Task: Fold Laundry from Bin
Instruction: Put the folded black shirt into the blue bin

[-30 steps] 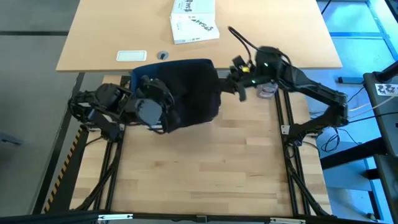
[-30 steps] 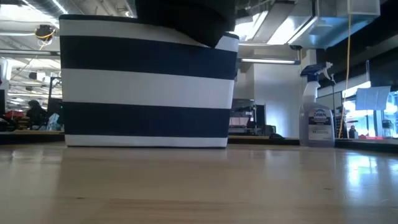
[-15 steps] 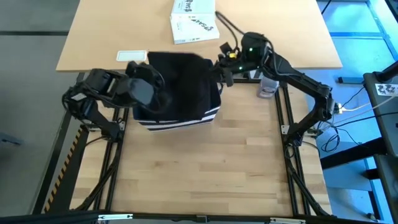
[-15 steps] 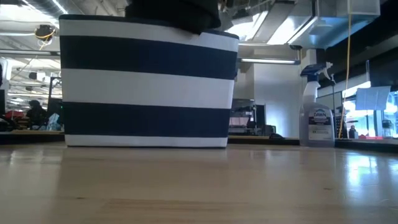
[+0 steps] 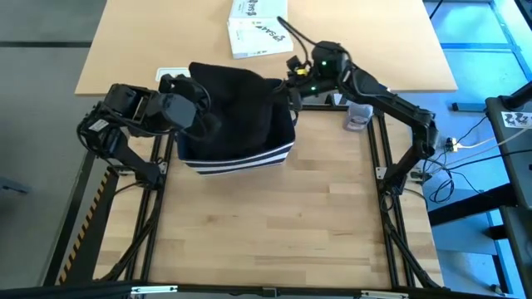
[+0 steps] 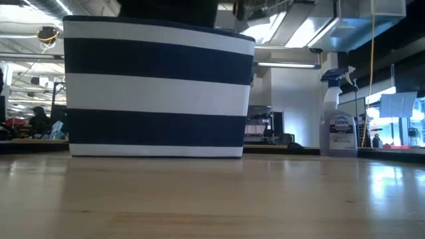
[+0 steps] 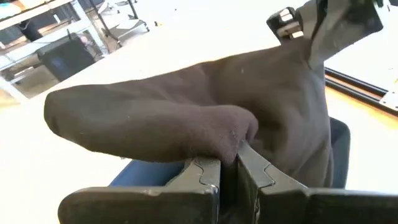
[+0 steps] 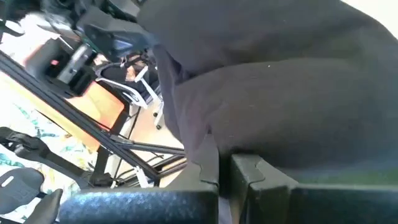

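A black garment (image 5: 239, 101) of the laundry hangs spread between my two grippers over the bin (image 5: 243, 158), a navy basket with white stripes (image 6: 156, 86) standing on the wooden table. My left gripper (image 5: 198, 93) is shut on the garment's left end. My right gripper (image 5: 288, 86) is shut on its right end. The cloth's lower part drops toward the bin's opening, and only a dark strip of it (image 6: 169, 6) shows above the rim in the low view. What lies inside the bin is hidden by the garment. My left gripper pinches a bunched fold of the black garment (image 7: 231, 135) between its two fingers, and the cloth bulges over the fingertips. The fingers come from the table's left, slanting a little down. The cloth runs from there across to the other gripper. My right gripper pinches the garment's other end (image 8: 210, 144) between its two fingers, which come nearly level from the table's right. One layer or several, I cannot tell. The cloth spreads wide beyond the fingers and hangs down toward the bin.
A white printed box (image 5: 259, 29) and a small white card (image 5: 174, 75) lie on the far table. A spray bottle (image 5: 357, 116) stands right of the bin (image 6: 340, 116). Bare wood stretches from the bin to the near edge.
Both grippers, still shut on the black garment, have moved toward the table's far edge, the right one also leftward. The garment, which draped over the bin's near wall, has been drawn up and back, so the striped near wall now shows.
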Controlling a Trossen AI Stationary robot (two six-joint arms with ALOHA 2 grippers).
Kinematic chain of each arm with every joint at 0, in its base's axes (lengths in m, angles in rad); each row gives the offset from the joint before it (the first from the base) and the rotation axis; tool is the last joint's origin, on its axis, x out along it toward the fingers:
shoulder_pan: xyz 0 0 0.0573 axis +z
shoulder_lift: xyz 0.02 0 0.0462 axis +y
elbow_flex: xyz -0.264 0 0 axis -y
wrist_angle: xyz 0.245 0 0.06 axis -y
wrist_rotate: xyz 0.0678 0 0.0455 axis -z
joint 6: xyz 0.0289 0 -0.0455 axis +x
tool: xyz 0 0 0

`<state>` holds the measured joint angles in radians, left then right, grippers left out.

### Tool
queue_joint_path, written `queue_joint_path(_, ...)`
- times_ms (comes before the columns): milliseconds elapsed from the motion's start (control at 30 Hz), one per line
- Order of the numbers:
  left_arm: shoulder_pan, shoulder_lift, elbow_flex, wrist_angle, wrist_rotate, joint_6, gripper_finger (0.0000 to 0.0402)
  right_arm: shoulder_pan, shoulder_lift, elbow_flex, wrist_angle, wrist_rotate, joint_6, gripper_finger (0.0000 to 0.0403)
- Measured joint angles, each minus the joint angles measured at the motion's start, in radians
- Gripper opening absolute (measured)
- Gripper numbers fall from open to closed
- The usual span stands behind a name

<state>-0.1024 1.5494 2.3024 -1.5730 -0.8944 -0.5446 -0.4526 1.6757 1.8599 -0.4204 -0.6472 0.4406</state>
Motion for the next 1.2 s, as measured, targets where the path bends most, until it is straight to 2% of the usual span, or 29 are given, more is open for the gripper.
queue_joint_path(233,0.053,0.0,-0.016,0.0,0.081,-0.022,0.0008,0.0,0.057,-0.001,0.001,0.0,-0.001,0.0001)
queue_joint_path(467,0.054,0.002,-0.052,0.001,0.139,-0.078,0.0008,0.002,0.043,-0.001,-0.007,-0.018,0.004,0.0001)
queue_joint_path(800,0.036,0.0,-0.072,0.005,0.181,-0.135,0.0008,0.001,0.012,-0.001,-0.14,-0.019,-0.022,0.0001)
queue_joint_path(1000,0.11,-0.018,-0.216,0.005,0.274,-0.136,0.0008,0.001,0.07,-0.001,-0.226,0.011,-0.08,0.0001)
queue_joint_path(1200,0.185,-0.081,-0.442,0.005,0.322,-0.157,0.0008,0.001,0.143,-0.001,-0.251,0.06,-0.125,0.0001)
